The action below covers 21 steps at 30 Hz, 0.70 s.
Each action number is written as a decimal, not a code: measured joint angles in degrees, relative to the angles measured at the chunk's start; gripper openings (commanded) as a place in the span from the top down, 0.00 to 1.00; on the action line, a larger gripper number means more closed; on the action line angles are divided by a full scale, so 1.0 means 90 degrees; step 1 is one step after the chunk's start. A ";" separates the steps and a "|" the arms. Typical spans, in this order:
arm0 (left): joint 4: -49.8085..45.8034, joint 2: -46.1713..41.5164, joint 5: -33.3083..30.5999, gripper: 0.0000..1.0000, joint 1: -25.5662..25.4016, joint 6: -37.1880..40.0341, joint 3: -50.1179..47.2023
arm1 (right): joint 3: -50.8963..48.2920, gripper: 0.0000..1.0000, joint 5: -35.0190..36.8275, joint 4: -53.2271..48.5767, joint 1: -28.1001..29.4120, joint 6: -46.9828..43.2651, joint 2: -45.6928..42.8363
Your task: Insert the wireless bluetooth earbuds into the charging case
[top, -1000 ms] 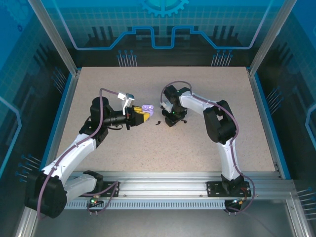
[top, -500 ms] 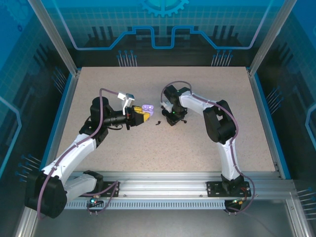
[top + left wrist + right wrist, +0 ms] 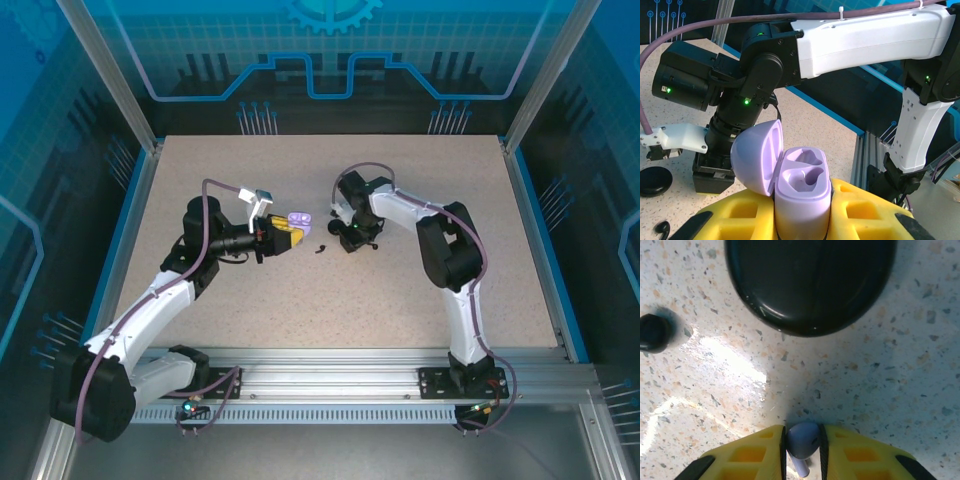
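Observation:
My left gripper [image 3: 802, 215] is shut on the charging case [image 3: 802, 192], a lilac case held upright between the yellow fingers [image 3: 860, 205]. Its lid [image 3: 754, 159] is swung open to the left and both sockets are empty. From above, the case [image 3: 299, 219] sits at the left gripper's [image 3: 288, 233] tip near the table's middle. My right gripper [image 3: 802, 447] points down at the table, shut on a lilac earbud [image 3: 803, 438] with its stem towards the camera. The right gripper [image 3: 350, 240] stands just right of the case.
A round black puck [image 3: 810, 285] lies on the speckled table [image 3: 890, 390] just ahead of the right gripper, and it also lies right of the case [image 3: 655, 181]. A small black piece [image 3: 652, 332] rests nearby [image 3: 321, 248]. Blue walls ring the table.
The right wrist has shifted slightly to the right. The left arm and the lilac case have not moved.

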 measured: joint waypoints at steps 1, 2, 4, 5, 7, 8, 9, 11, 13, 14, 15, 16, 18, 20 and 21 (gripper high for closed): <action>0.0000 0.0000 -0.0002 0.88 0.0000 -0.0002 0.0000 | -0.0068 0.76 -0.0080 0.0053 -0.0039 0.0041 -0.0036; 0.0000 0.0000 -0.0012 0.88 0.0000 -0.0002 0.0000 | -0.0134 0.77 -0.0155 0.0109 -0.0073 0.0092 -0.0075; 0.0002 0.0005 -0.0027 0.88 0.0000 -0.0002 0.0000 | -0.0294 0.77 -0.0311 0.0245 -0.0153 0.0194 -0.0177; 0.0005 0.0012 -0.0034 0.88 0.0000 -0.0002 0.0000 | -0.0372 0.77 -0.0386 0.0299 -0.0197 0.0240 -0.0233; 0.0002 0.0036 -0.0058 0.89 0.0000 -0.0002 0.0000 | -0.0559 0.77 -0.0578 0.0444 -0.0299 0.0364 -0.0389; 0.0005 0.0051 -0.0078 0.89 0.0000 -0.0002 0.0000 | -0.0648 0.77 -0.0658 0.0529 -0.0355 0.0423 -0.0469; 0.0005 0.0075 -0.0095 0.89 0.0000 -0.0002 0.0000 | -0.0731 0.77 -0.0746 0.0610 -0.0408 0.0481 -0.0556; 0.0005 0.0121 -0.0155 0.89 -0.0002 -0.0005 0.0000 | -0.0896 0.77 -0.0928 0.0780 -0.0512 0.0595 -0.0748; 0.0012 0.0192 -0.0240 0.89 -0.0027 -0.0005 0.0000 | -0.1064 0.77 -0.1124 0.0967 -0.0605 0.0709 -0.0950; 0.0022 0.0236 -0.0304 0.89 -0.0044 -0.0012 0.0000 | -0.1132 0.77 -0.1212 0.1047 -0.0641 0.0763 -0.1042; 0.0053 0.0296 -0.0369 0.90 -0.0073 -0.0027 0.0000 | -0.1222 0.78 -0.1321 0.1151 -0.0680 0.0821 -0.1156; 0.0102 0.0367 -0.0449 0.90 -0.0107 -0.0036 0.0000 | -0.1307 0.78 -0.1433 0.1236 -0.0719 0.0884 -0.1273; 0.0206 0.0508 -0.0619 0.90 -0.0168 -0.0112 -0.0002 | -0.1464 0.78 -0.1622 0.1421 -0.0784 0.1005 -0.1494; 0.0316 0.0665 -0.0833 0.91 -0.0231 -0.0204 -0.0002 | -0.1625 0.78 -0.1778 0.1581 -0.0855 0.1124 -0.1734; 0.0376 0.0758 -0.0952 0.92 -0.0265 -0.0262 -0.0002 | -0.1695 0.78 -0.1858 0.1647 -0.0891 0.1178 -0.1865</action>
